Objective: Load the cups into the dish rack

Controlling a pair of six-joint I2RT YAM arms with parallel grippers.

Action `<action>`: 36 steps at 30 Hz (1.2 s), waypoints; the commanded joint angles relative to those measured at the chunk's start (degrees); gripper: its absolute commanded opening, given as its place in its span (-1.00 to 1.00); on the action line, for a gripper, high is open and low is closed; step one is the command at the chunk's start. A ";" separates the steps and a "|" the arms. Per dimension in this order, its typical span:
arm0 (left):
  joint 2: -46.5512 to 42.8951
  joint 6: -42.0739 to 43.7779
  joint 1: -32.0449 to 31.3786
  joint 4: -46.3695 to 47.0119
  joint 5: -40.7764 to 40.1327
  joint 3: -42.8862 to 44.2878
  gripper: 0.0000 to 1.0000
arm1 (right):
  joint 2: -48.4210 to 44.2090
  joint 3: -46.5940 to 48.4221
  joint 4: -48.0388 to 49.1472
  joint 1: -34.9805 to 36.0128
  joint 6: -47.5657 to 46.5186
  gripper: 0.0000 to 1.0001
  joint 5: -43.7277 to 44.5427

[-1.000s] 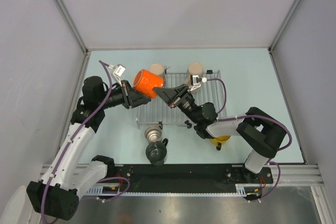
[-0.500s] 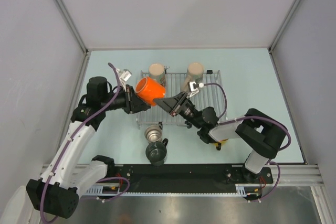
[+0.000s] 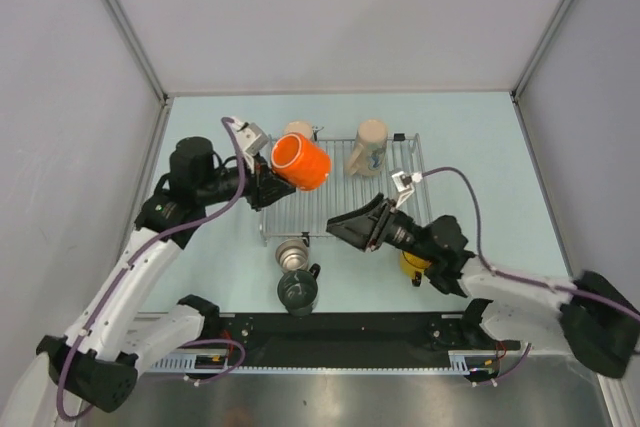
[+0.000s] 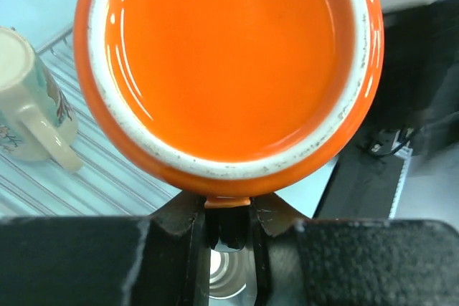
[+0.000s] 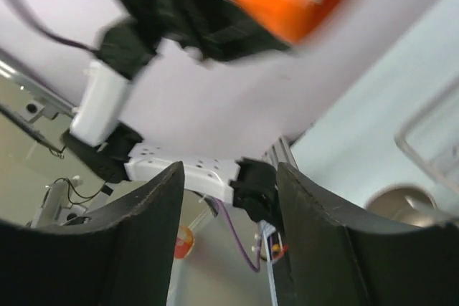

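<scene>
My left gripper (image 3: 264, 183) is shut on the handle of the orange cup (image 3: 302, 162), which hangs tilted above the left end of the dish rack (image 3: 345, 192). In the left wrist view the orange cup (image 4: 229, 69) shows its underside, its handle pinched in my left gripper (image 4: 228, 209). My right gripper (image 3: 342, 228) stands open and empty at the rack's front edge, and in its own view the right gripper (image 5: 229, 198) has nothing between the fingers. One cream cup (image 3: 369, 146) lies in the rack. Another cream cup (image 3: 292, 129) is half hidden behind the orange one.
A steel cup (image 3: 291, 254) and a dark cup (image 3: 298, 292) stand on the table in front of the rack. A yellow cup (image 3: 413, 266) sits partly under the right arm. Grey walls close the table on three sides.
The right gripper has opened and drawn back from the orange cup toward the near right. The left arm has rotated the cup in place over the rack, its underside turned upward.
</scene>
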 commanded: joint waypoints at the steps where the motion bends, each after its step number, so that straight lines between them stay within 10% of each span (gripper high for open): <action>1: 5.40 5.64 -7.34 3.16 -12.90 2.05 -0.99 | -16.94 10.89 -29.58 0.39 -16.60 0.24 3.00; 8: 17.44 7.84 -12.71 3.68 -22.25 7.14 -0.99 | -30.14 18.84 -56.42 1.09 -26.75 0.31 15.39; 36: 40.13 8.80 -14.74 6.67 -36.93 21.82 -0.99 | -32.95 10.67 -59.25 -1.98 -31.85 0.30 14.26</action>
